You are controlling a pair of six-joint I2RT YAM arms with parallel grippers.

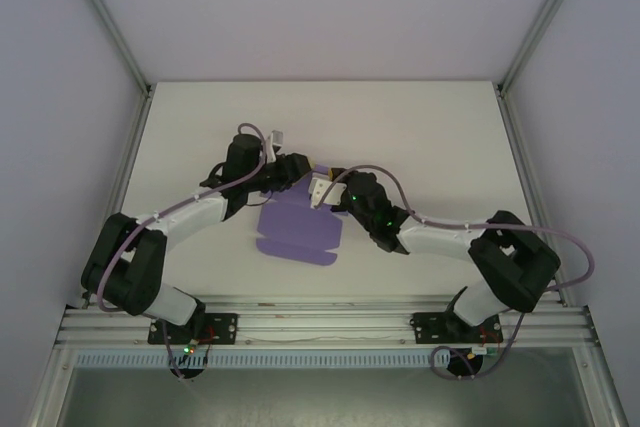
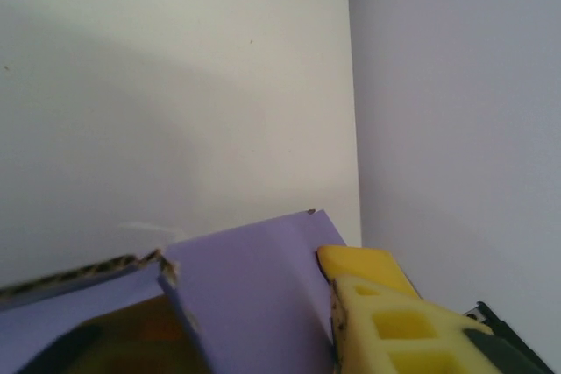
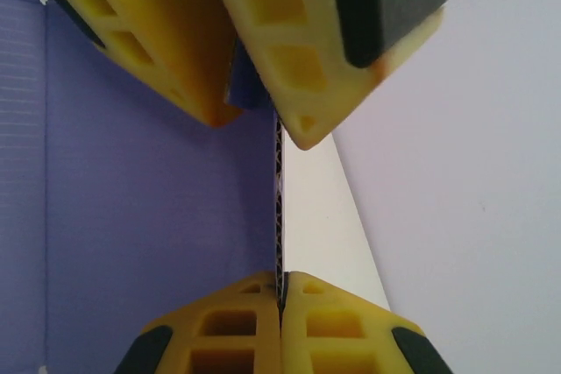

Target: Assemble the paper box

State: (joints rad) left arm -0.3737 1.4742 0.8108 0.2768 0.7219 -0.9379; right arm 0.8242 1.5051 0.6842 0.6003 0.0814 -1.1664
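A: I see the paper box (image 1: 298, 232) lying on the table (image 1: 420, 137) between the arms, far edge lifted. Right gripper (image 3: 280, 304) is clenched on that edge. Left gripper (image 3: 260, 120) straddles it, can't tell if it bites.
B: My worry: an uneven pull creases or tears the card, or it slips out.

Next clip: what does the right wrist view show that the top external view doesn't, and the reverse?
Right wrist: the right fingers pinched shut on the paper box's corrugated edge, with the left fingers straddling that edge further along. Top external: the card's near part lying on the white table, plus the left arm and right arm. Shared: the purple card meeting both grippers.
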